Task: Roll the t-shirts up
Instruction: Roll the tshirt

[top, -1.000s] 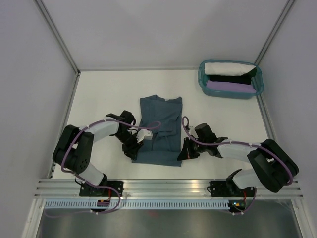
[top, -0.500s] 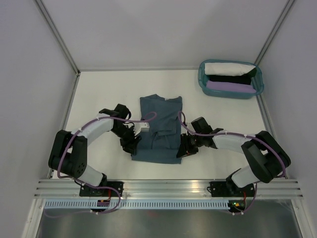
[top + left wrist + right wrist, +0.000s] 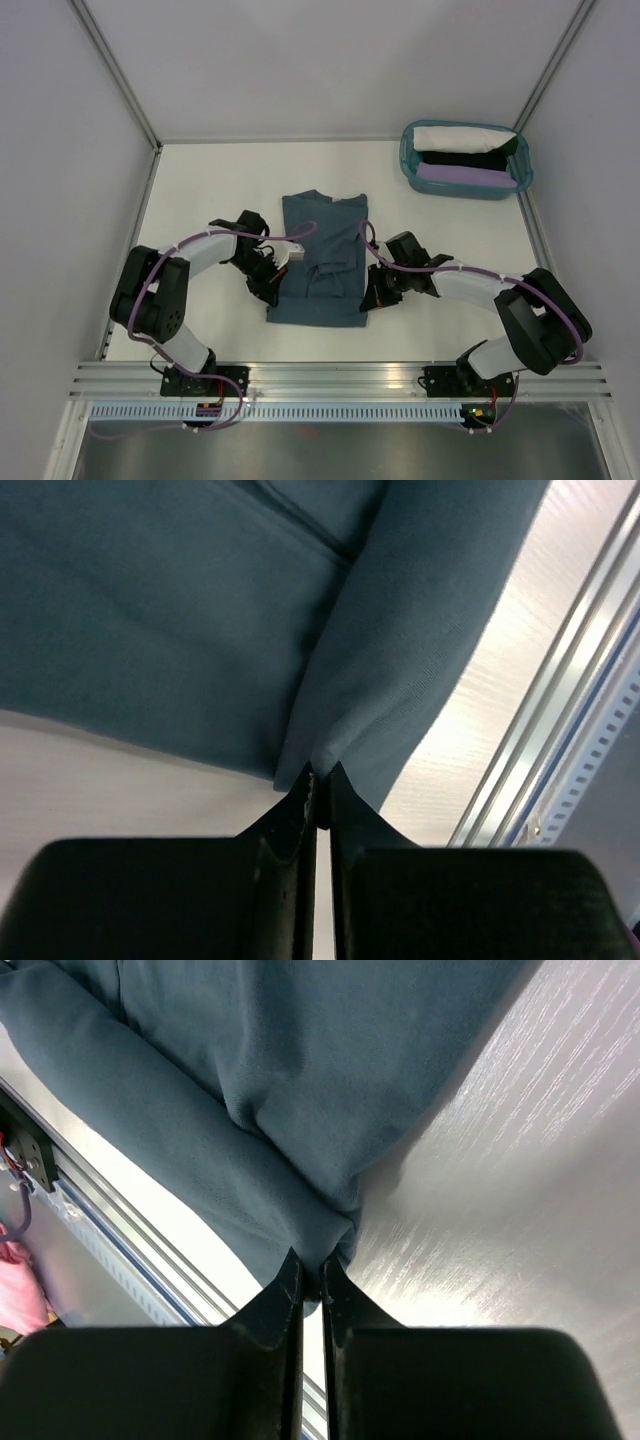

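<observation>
A slate-blue t-shirt (image 3: 322,262) lies folded into a long strip on the white table (image 3: 200,190), its near hem rolled up once. My left gripper (image 3: 272,292) is shut on the roll's left end; in the left wrist view (image 3: 320,780) blue cloth (image 3: 400,670) is pinched between the tips. At the roll's right end my right gripper (image 3: 368,297) is shut on the fabric too, and the right wrist view (image 3: 312,1272) shows a fold of the t-shirt (image 3: 230,1160) squeezed in its jaws.
A teal plastic basket (image 3: 408,160) stands at the back right, holding white (image 3: 462,138), black (image 3: 470,160) and lilac (image 3: 458,174) rolled t-shirts. Aluminium rails (image 3: 330,378) run along the near edge, and walls close in the table on both sides.
The left gripper closed, the right stayed shut, and both rose a little and shifted up the shirt with the rolled hem. The near roll has moved a little farther from the rail.
</observation>
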Controlling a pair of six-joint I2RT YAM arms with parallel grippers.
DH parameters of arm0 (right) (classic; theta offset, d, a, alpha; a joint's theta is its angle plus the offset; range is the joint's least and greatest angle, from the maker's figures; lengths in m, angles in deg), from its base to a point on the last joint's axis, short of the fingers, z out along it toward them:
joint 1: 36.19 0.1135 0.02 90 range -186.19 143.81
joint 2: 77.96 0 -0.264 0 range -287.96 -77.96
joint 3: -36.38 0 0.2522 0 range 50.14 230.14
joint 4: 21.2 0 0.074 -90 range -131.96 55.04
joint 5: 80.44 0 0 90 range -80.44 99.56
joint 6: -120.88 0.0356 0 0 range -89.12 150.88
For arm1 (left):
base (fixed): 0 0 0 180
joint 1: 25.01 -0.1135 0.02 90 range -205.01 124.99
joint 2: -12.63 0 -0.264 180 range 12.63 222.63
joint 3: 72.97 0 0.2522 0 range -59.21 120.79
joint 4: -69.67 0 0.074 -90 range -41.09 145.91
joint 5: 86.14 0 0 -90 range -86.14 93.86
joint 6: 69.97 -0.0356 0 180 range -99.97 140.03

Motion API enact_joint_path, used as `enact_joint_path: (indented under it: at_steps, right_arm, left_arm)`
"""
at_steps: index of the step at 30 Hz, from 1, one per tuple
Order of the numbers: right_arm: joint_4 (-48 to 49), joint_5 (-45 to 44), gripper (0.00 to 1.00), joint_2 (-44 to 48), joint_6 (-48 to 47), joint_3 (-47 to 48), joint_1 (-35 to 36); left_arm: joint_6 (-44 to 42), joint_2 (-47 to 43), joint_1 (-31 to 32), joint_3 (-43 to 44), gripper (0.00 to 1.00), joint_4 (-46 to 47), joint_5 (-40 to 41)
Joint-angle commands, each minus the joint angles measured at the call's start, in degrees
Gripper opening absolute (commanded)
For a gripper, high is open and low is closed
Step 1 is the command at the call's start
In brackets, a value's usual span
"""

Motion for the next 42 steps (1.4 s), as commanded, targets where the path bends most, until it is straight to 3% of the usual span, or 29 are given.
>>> enact_joint_path:
  at_steps: [1,3,5,7,10,13,18,22,26,29,39,42]
  right_arm:
    - [2.86,-1.61,0.06,-0.36,0.41,0.57,-0.24]
    - [2.78,-3.36,0.06,-0.8,-0.37,0.66,-0.23]
    - [1.3,-5.2,0.12,-0.1,-2.04,1.36,-0.67]
    - [-0.55,-7.58,0.28,2.25,-3.62,3.11,-0.76]
    - [-3.28,-13.73,0.41,9.7,-8.18,4.61,-0.5]
    - [-1.97,-22.68,0.43,19.1,-18.19,4.28,3.35]
    - [5.59,-31.47,0.51,28.19,-35.51,-2.5,17.41]
    - [0.33,-42.19,0.54,24.7,-48.5,-2.59,27.69]
    - [0.32,-55.03,0.58,14.18,-51.61,-2.85,41.04]
    - [1.46,-58.47,0.59,9.76,-51.97,-2.06,44.57]
    - [5.76,-60.77,0.61,2.98,-50.66,-3.55,45.91]
    - [6.12,-60.24,0.53,1.22,-49.43,-4.43,45.64]
  left_arm:
    - [4.63,2.23,-0.15,1.32,0.04,5.39,3.95]
    - [4.81,2.85,-0.15,1.58,0.04,5.49,4.21]
    - [4.81,3.29,-0.15,1.5,0.04,5.49,4.56]
    - [4.63,3.38,-0.15,1.41,0.05,5.58,5.09]
    - [4.46,3.03,-0.15,1.23,0.07,5.49,4.83]
    - [4.02,2.15,-0.15,0.79,0.15,5.58,4.65]
    - [4.19,1.71,-0.15,0.18,0.19,5.93,5.01]
    - [4.98,1.62,-0.15,0.26,0.2,6.02,5.79]
    - [4.63,1.01,-0.15,0.0,0.21,6.11,6.94]
    - [4.63,1.44,-0.15,0.18,0.22,6.11,7.2]
    - [4.37,1.71,-0.15,0.35,0.22,6.28,7.55]
    - [4.37,1.1,-0.15,0.53,0.23,6.11,7.47]
